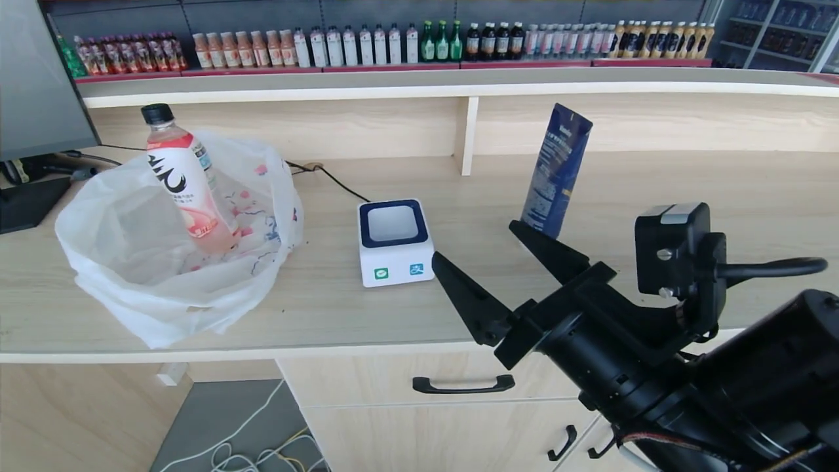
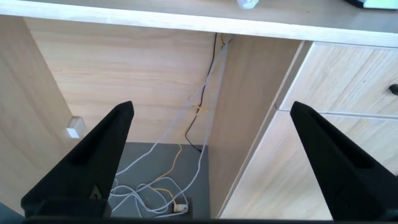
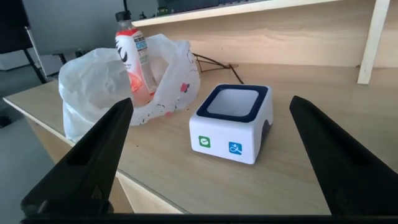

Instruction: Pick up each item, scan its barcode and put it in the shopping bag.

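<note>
The wooden counter is laid out with the task's things. The white shopping bag is set toward the robot's left, its mouth slumped open. The right gripper is held above the counter's front edge, between scanner and pouch and near both. Its two black fingers are spread wide apart and nothing is gripped between them. A tall blue pouch is stood upright on the counter toward the robot's right, well apart from the bag. It is judged to be the item left to be picked up, scanned and bagged. A pink-labelled drink bottle with a black cap is seen leaning inside the bag, so one item is judged to be finished. The white barcode scanner, rimmed in dark blue, is placed between bag and pouch with its window facing up. The left gripper is held low, beneath the counter top and facing the open space under it. Its fingers are likewise parted and empty. Whether further items are waiting cannot be told.
</note>
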### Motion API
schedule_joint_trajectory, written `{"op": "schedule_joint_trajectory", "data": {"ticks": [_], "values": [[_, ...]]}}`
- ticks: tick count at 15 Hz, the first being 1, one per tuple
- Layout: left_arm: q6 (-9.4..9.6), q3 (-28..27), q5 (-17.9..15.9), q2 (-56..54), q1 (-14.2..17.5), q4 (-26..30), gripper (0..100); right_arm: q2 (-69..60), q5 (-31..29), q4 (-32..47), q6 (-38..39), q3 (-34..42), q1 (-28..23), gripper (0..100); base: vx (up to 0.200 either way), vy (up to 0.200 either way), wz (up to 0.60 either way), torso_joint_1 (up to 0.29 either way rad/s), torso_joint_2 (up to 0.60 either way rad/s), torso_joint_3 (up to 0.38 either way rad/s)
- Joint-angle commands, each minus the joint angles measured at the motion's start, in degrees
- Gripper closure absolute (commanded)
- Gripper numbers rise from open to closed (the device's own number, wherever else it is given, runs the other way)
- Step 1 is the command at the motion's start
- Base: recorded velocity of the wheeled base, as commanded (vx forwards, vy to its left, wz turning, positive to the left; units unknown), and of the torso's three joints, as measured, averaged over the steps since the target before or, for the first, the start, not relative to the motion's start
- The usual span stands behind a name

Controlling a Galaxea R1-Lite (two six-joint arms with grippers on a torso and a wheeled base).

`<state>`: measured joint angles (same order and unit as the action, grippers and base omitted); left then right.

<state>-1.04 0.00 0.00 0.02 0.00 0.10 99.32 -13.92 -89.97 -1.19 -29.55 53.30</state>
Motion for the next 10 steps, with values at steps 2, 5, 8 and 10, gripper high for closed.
{"op": "schedule_joint_trajectory", "data": {"ticks": [2, 5, 8, 10], "values": [[0.07, 0.0, 0.0, 0.0, 0.0, 0.0, 0, -1.2, 0.0, 0.0, 0.0, 1.5, 0.0, 0, 0.0, -0.2, 0.0, 0.005, 0.0, 0.002], [0.51, 0.0, 0.0, 0.0, 0.0, -0.1, 0, -2.0, -0.1, 0.0, -0.4, 2.7, -0.3, 0, 0.0, -0.133, 0.0, 0.005, 0.0, 0.005], [0.86, 0.0, 0.0, 0.0, 0.0, -0.1, 0, -1.9, -1.9, 0.0, -1.8, 0.3, -0.4, 0, 0.0, 0.0, 0.0, 0.0, 0.0, 0.0], [0.86, 0.0, 0.0, 0.0, 0.0, -0.1, 0, -2.2, -4.6, 3.7, -2.3, -4.6, -1.6, 0, 0.0, 0.0, 0.0, 0.0, 0.0, 0.0]]}}
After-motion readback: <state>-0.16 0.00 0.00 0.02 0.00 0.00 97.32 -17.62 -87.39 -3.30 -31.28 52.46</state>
